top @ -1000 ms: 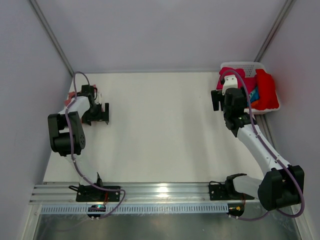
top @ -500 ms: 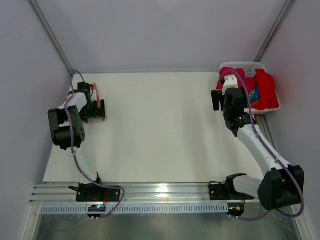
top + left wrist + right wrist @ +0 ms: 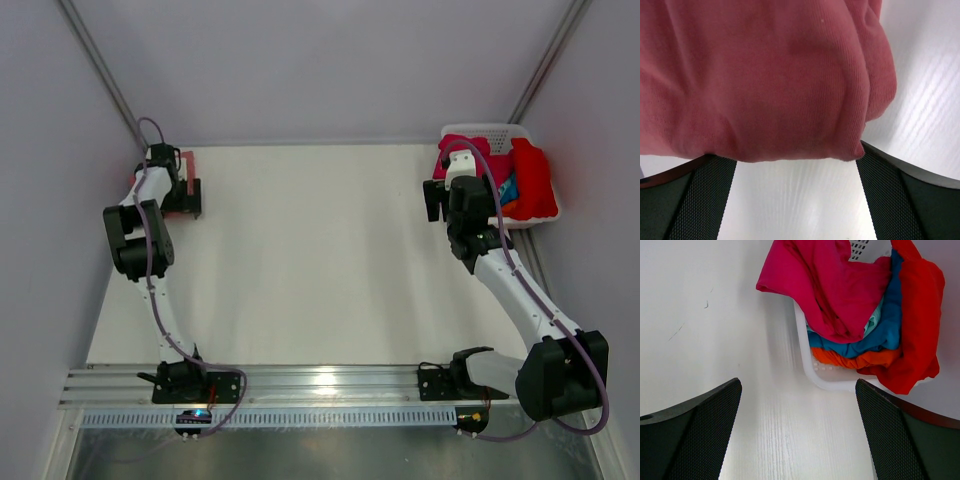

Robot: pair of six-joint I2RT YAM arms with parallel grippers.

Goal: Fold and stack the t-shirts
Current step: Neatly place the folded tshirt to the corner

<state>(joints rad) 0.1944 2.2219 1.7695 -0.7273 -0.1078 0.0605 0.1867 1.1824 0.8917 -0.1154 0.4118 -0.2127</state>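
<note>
Top view: the left gripper, jaws spread and empty, hovers at ten o'clock over the salmon t-shirt in the table corner. The wall is close there, while the table's centre is open.

Left wrist: the shirt is bunched, its near edge level with the tips of the parted fingers.

Right wrist: the right gripper is open, with the basket of t-shirts at one o'clock. Likely next step: the left gripper grasps the salmon t-shirt.

Dusty pink t-shirt fills the upper frame, lying in soft folds on the white table. My left gripper stands spread wide, one mesh-padded finger at each lower corner. The shirt's near hem spans the gap and appears to meet both fingertips, unclamped.
</note>
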